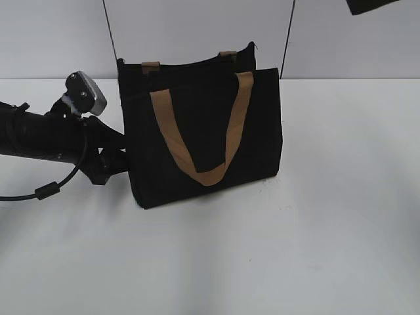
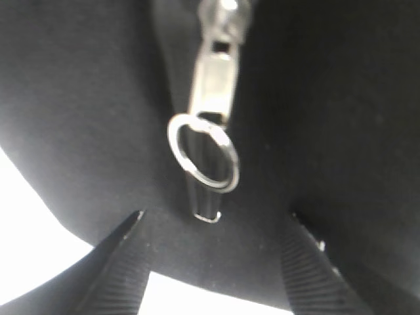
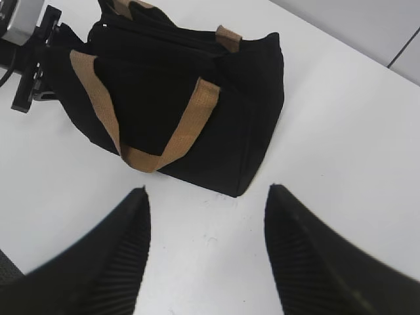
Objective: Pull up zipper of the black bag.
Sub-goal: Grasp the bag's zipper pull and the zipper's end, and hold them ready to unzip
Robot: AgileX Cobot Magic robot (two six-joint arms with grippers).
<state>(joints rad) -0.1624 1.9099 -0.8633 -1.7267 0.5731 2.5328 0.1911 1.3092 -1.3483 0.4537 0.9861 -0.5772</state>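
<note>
- Left gripper (image 2: 213,262) is spread wide, its ribbed fingertips (image 2: 121,262) flanking the zipper (image 2: 209,111) at the side of the black bag (image 1: 203,138) without touching the ring pull (image 2: 203,152)
- Step in hand, as I judge it: lining up on the pull (nothing is pinched yet)
- Next move calls for easing forward and closing on the ring
- Right gripper (image 3: 207,256) hangs spread above the white table (image 3: 341,131), well apart from the bag
</note>
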